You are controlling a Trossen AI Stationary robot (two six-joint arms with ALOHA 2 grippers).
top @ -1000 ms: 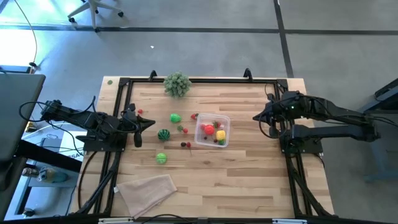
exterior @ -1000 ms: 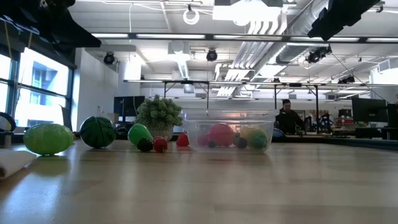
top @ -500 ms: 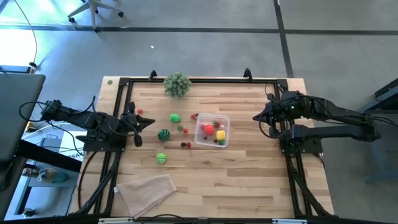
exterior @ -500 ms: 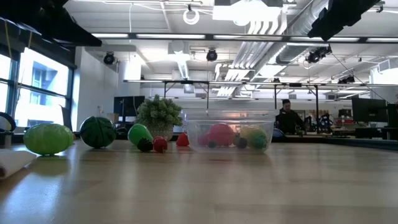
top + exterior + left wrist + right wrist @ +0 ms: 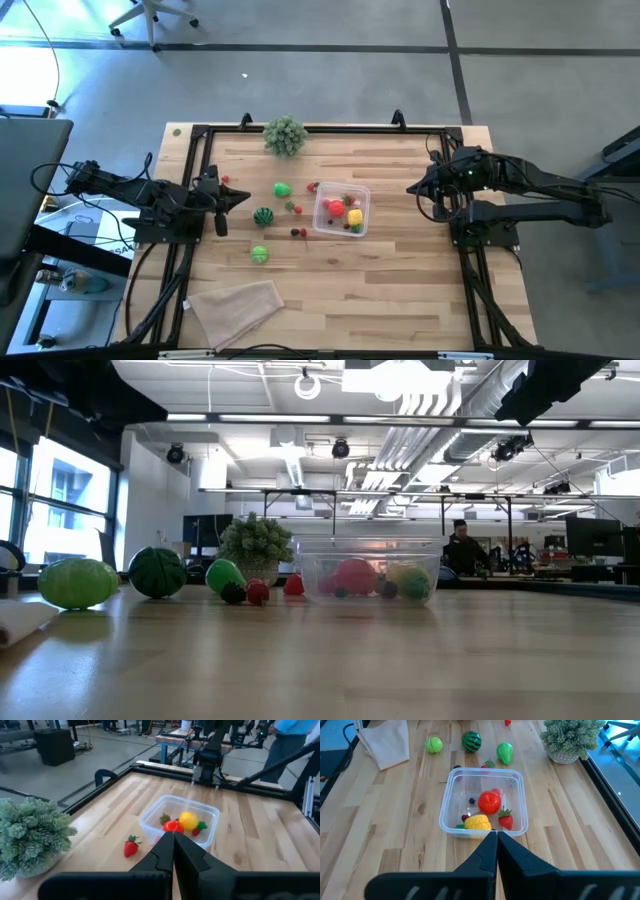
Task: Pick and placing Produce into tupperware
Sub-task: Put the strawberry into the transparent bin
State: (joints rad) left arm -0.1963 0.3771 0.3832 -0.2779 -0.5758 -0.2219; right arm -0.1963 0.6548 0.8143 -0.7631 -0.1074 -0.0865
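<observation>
**Inspector:** Since a second ago, nothing on the desk point(image 5: 400, 290) has shifted; only the left arm's dark shape has drawn slightly up at the low view's 11 o'clock corner.

**Clerk:** High view?

**Inspector:** Left end effector point(image 5: 243, 196) at 9 o'clock, right end effector point(image 5: 411, 189) at 3 o'clock, both pinched closed, holding nothing. Tupperware point(image 5: 342, 211) at centre, part filled. Loose produce lies at its 9 o'clock: a striped green ball point(image 5: 263, 216) and a lime ball point(image 5: 259, 254).

**Clerk:** Wrist views?

**Inspector:** Left wrist: a strawberry point(image 5: 131, 847) just beside the container. Right wrist: tomato point(image 5: 489, 802) and yellow piece point(image 5: 477, 822) inside.

**Clerk:** Step?

**Inspector:** Between picks, I judge. Next: open the left fingers, descend on a loose piece.
</observation>
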